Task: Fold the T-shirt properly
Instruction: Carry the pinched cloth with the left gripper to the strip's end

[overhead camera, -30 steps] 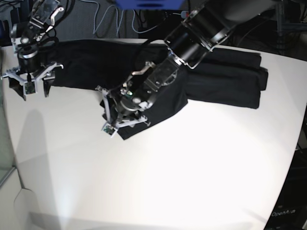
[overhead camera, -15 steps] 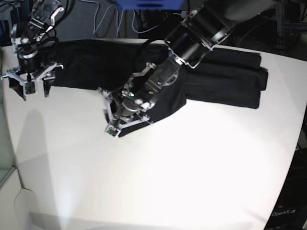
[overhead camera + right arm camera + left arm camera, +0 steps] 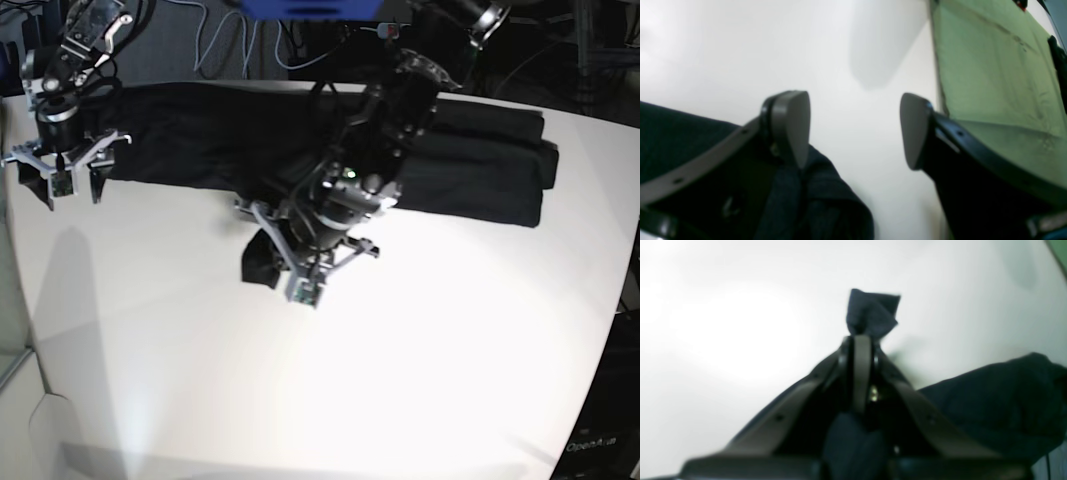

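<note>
The black T-shirt lies in a long folded band across the back of the white table. My left gripper is shut on one corner of it and holds that corner up off the table. In the left wrist view the jaws pinch the cloth, a small tuft pokes out past the tips, and more of the shirt lies at the right. My right gripper is open at the shirt's left end. In the right wrist view its fingers stand wide apart above bare table, with the shirt's edge beside the left finger.
The table's left edge runs close by the right gripper; beyond it is a green surface. Cables and a blue object sit behind the table's far edge.
My left arm has swung to the right and toward the front with the shirt corner pinched in it, dragging that flap along. The right arm has not moved.
</note>
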